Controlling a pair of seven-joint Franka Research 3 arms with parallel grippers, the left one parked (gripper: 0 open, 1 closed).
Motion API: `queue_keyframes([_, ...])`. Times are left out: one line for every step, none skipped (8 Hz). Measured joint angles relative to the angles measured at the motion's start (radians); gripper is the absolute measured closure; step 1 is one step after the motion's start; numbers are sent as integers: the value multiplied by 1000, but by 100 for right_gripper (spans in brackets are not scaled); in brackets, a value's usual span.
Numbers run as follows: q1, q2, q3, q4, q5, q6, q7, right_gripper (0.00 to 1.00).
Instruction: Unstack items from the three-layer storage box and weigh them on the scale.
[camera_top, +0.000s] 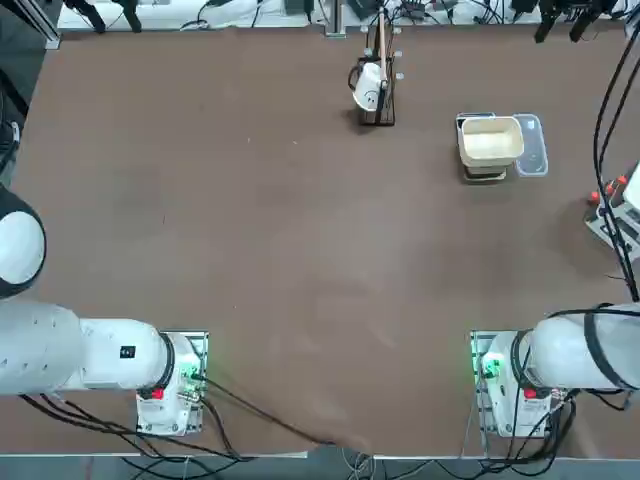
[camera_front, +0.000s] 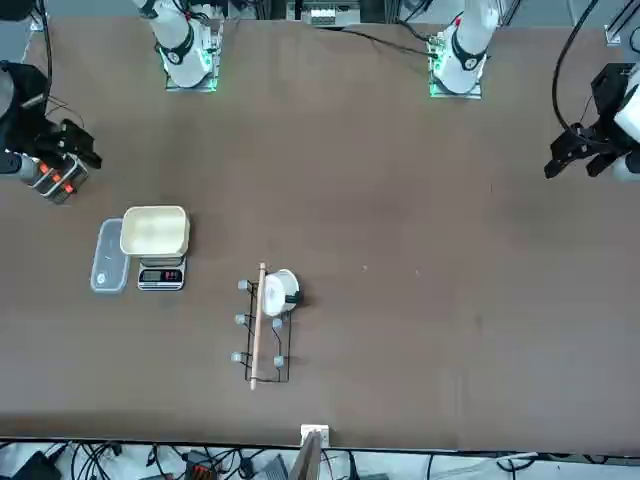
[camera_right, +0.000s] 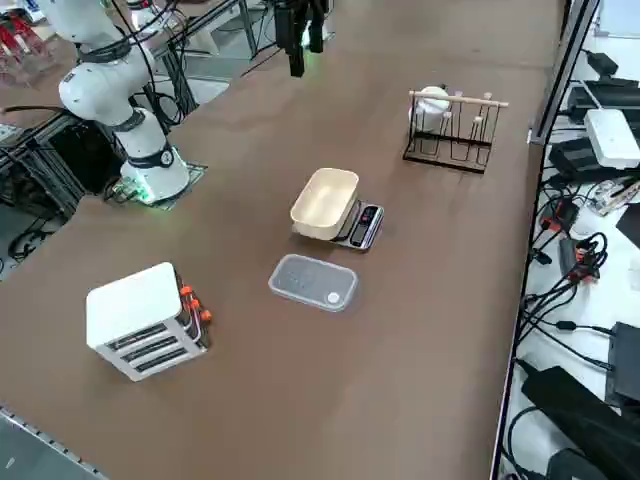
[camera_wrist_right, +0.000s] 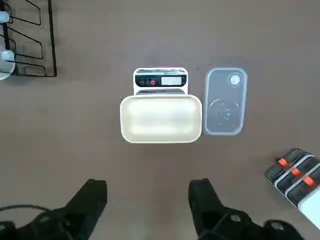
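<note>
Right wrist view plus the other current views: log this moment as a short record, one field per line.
Right gripper: above the table, open, fingers wide apart, nothing held
Storage box: three layers, orange tabs, right of the scale
Scale: on the table, partly under the bowl, display exposed
Bowl: cream, on the scale
Clear tray: flat, beside the bowl
Rack: dark wire, holding a white cup
Items: no loose ones visible
Weighing: only the bowl seen on the scale
</note>
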Motion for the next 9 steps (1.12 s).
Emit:
queue_keyframes([0, 0, 0, 0, 0, 0, 0, 0])
queue_keyframes([-1, 0, 0, 0, 0, 0, 0, 0])
queue_keyframes([-3, 0, 0, 0, 0, -6, -2, 0])
queue_keyframes([-6, 4, -1, -1, -6, -36, -3, 0])
queue_keyframes([-8, 21, -2, -3, -27, -93, -3, 0])
queue_keyframes([-16, 52, -3, -2, -47, -133, -1, 0])
queue_keyframes([-28, 91, -5, 4, -52, -135, -1, 0])
queue_keyframes([-41, 130, -6, 23, -57, -135, -1, 1])
queue_keyframes([-48, 160, -7, 41, -68, -135, -3, 3])
